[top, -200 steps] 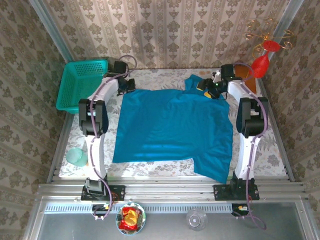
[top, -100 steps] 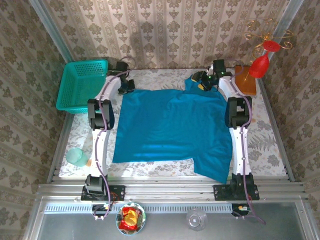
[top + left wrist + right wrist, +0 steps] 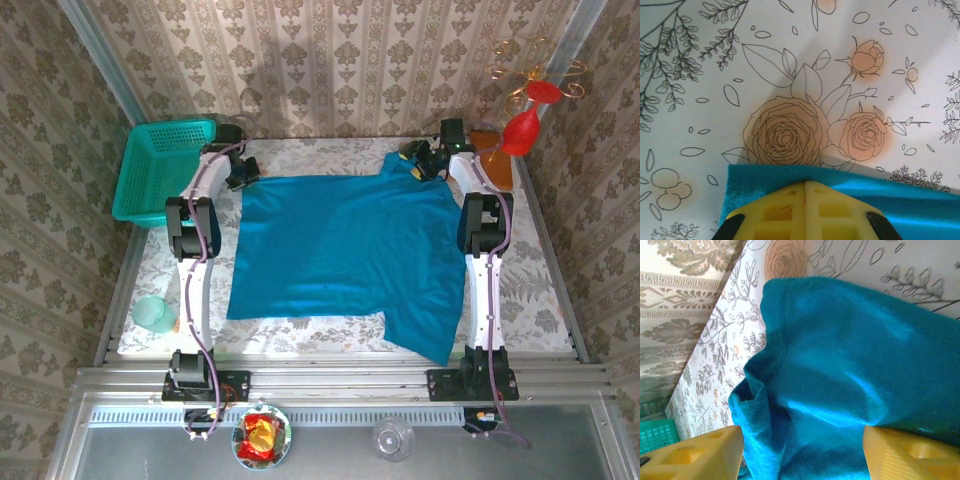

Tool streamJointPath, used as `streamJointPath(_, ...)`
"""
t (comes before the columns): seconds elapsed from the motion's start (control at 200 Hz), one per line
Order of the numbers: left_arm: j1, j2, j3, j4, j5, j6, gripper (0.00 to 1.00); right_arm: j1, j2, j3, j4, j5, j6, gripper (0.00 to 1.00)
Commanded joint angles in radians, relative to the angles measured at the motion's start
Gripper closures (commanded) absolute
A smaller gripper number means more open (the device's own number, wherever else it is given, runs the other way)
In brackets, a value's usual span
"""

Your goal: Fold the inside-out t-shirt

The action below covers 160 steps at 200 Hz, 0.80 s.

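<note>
T-shirt (image 3: 345,250) lies spread flat across the middle of the tabletop (image 3: 530,290), one flap reaching toward the near right edge. Left end effector (image 3: 805,184) is pinched shut on the shirt's far-left corner. Right end effector (image 3: 802,445) stands partly open, fingers either side of bunched cloth at the far right, nothing gripped. Cloth looks light and limp — it'll sag and drag, so I'd grip hems and corners, both sides together.

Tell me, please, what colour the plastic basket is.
Teal-green basket, clearest in the top external view.
</note>
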Motion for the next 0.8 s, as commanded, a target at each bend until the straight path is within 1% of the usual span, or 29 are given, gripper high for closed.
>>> streamJointPath(0.0, -0.013, 0.001, 0.005, -0.025, 0.025, 0.004, 0.99, 0.024, -0.095, -0.025, 0.031, -0.028, -0.038, 0.34)
streamJointPath(0.07, -0.024, -0.022, 0.009, -0.018, 0.037, 0.010, 0.94, 0.037, -0.105, -0.034, 0.048, -0.022, -0.034, 0.33)
streamJointPath(0.13, -0.035, -0.042, 0.012, -0.011, 0.051, 0.013, 0.85, 0.043, -0.090, -0.027, 0.064, -0.024, -0.015, 0.33)
streamJointPath(0.165, -0.041, -0.048, 0.020, -0.018, 0.057, 0.016, 0.83, 0.045, -0.075, -0.013, 0.064, -0.026, -0.003, 0.33)
streamJointPath(0.26, -0.059, -0.072, 0.037, -0.042, 0.072, 0.028, 0.80, 0.050, -0.036, 0.026, 0.057, -0.036, 0.019, 0.33)
streamJointPath(0.425, -0.079, -0.141, -0.021, -0.044, 0.109, 0.030, 0.79, 0.071, 0.004, 0.068, 0.067, -0.042, 0.030, 0.33)
streamJointPath(0.535, -0.096, -0.218, -0.110, -0.025, 0.122, 0.042, 0.79, 0.089, 0.022, 0.089, 0.114, -0.073, 0.055, 0.33)
streamJointPath(0.64, -0.096, -0.309, -0.237, 0.015, 0.162, 0.042, 0.78, 0.107, 0.049, 0.130, 0.117, -0.059, 0.072, 0.33)
streamJointPath(0.795, -0.076, -0.473, -0.462, 0.078, 0.181, 0.048, 0.78, 0.123, 0.125, 0.216, 0.101, -0.034, 0.113, 0.34)
